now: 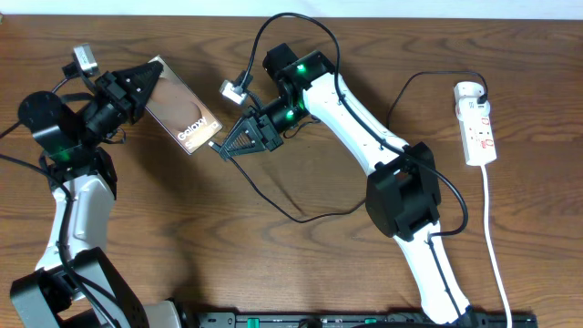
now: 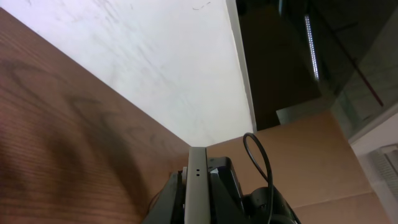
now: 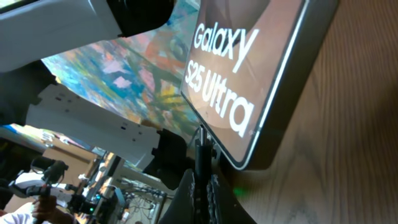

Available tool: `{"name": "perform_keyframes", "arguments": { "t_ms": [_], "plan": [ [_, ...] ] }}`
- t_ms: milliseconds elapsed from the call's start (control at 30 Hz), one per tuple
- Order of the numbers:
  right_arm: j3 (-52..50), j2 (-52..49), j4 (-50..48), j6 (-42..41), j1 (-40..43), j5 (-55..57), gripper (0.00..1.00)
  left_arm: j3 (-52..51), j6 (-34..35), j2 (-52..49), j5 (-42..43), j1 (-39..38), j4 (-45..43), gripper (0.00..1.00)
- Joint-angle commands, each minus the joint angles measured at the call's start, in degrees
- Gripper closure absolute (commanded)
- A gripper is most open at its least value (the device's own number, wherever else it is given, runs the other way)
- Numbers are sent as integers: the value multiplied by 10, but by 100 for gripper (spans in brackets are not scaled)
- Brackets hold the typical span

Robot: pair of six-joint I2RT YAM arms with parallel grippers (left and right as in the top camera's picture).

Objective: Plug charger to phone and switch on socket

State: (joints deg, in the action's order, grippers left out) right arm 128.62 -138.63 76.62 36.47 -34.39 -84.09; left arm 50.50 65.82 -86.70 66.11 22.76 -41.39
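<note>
Left pincer [image 1: 144, 84] clamps the phone [image 1: 185, 117] at one end; right pincer [image 1: 224, 146] grips the charger [image 3: 202, 149] plug against the phone's other end.

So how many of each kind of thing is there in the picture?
flat glossy brownish phone: 1
long thin black charger cable: 1
white elongated plastic power strip: 1
white-and-black robot arms (left, right): 2
Total: 5
</note>
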Motion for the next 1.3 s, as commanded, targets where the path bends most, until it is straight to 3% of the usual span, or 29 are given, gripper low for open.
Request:
{"name": "perform_keyframes", "arguments": {
  "t_ms": [0,667,1267],
  "plan": [
    [0,14,-2,4,3,-30,99,3,7,5,4,0,-8,93],
    [0,14,-5,-24,3,-47,99,3,23,5,-25,0,-8,93],
    [0,14,-53,-99,12,-50,99,3,35,5,-28,11,-21,93]
  ]
}}
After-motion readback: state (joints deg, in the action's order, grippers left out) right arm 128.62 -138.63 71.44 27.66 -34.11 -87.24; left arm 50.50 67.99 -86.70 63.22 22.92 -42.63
